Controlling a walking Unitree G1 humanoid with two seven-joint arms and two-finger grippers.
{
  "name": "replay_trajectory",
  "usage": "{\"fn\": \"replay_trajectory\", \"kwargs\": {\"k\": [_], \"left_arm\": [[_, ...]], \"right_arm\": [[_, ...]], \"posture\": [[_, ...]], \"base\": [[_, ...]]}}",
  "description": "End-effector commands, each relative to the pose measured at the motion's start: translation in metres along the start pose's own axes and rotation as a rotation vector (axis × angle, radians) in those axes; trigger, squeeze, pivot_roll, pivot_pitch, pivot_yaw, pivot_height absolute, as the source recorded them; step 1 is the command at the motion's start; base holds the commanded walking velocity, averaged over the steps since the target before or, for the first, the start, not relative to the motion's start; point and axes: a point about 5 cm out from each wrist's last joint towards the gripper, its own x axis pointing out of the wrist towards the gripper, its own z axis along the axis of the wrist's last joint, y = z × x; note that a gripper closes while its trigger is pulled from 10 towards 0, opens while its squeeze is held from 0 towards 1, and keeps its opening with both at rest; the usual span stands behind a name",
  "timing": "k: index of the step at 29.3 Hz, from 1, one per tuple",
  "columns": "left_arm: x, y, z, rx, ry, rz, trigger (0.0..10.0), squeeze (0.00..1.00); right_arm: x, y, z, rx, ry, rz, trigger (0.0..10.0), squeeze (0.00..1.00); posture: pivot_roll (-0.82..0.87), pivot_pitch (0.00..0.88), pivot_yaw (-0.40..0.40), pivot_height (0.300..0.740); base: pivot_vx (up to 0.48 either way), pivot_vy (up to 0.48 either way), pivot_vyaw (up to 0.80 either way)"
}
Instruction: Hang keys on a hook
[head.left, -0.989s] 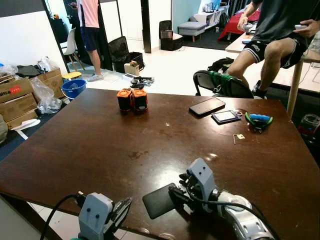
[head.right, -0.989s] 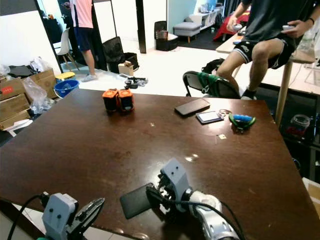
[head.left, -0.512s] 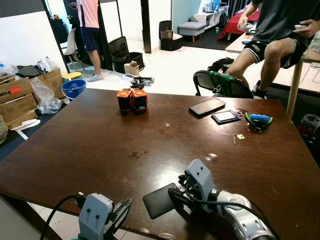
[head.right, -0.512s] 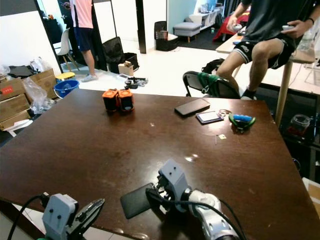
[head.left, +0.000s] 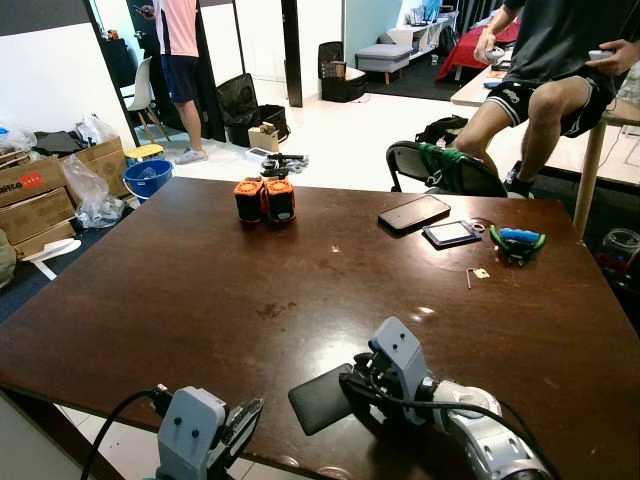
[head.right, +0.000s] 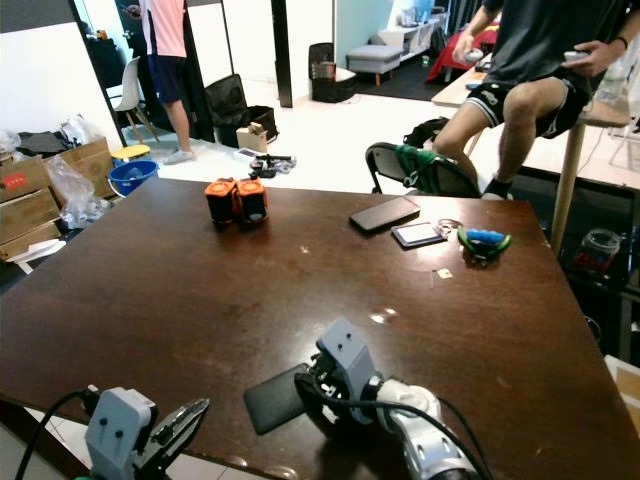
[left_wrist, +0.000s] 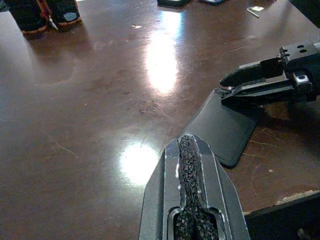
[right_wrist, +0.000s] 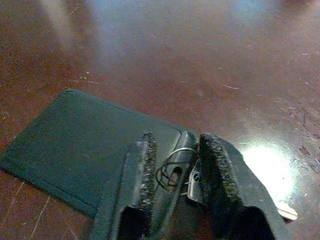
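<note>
left eye view: right hand (head.left: 352, 383) low on dark table (head.left: 200, 290) near front edge, beside flat black pouch (head.left: 318, 398). left hand (head.left: 240, 425) off table edge. right wrist view: fingers (right_wrist: 141, 172) slightly parted around keys (right_wrist: 176, 172), touching pouch. left wrist view: left fingers pressed together, empty.
</note>
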Motion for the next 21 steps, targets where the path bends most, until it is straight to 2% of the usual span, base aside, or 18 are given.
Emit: {"fn": "replay_trajectory", "kwargs": {"k": [1,16,17,20,21], "left_arm": [[-0.0029,0.0014,-0.0028,0.007,0.025,-0.001,10.0,0.0],[-0.0021,0.0018,-0.0028,0.011,0.03,0.004,10.0,0.0],[-0.0021,0.0018,-0.0028,0.011,0.031,0.005,10.0,0.0],[-0.0021,0.0018,-0.0028,0.011,0.031,0.005,10.0,0.0],[-0.0022,0.0019,-0.0029,0.012,0.032,0.005,10.0,0.0]], "right_arm": [[0.0021,0.0033,-0.0063,0.009,0.037,0.011,2.2,0.0],[0.003,0.0036,-0.0058,0.006,0.033,0.006,2.3,0.0],[0.0033,0.0037,-0.0054,0.007,0.028,0.004,1.7,0.0],[0.0033,0.0037,-0.0054,0.007,0.028,0.004,1.7,0.0],[0.0039,0.0031,-0.0038,0.008,0.016,-0.006,1.3,0.0]], "posture": [[0.03,0.019,0.17,0.74],[0.03,0.025,0.17,0.74],[0.03,0.025,0.17,0.74],[0.03,0.025,0.17,0.74],[0.03,0.025,0.17,0.74]], "base": [[0.0,0.0,0.0],[0.0,0.0,0.0],[0.0,0.0,0.0],[0.0,0.0,0.0],[0.0,0.0,0.0]]}}
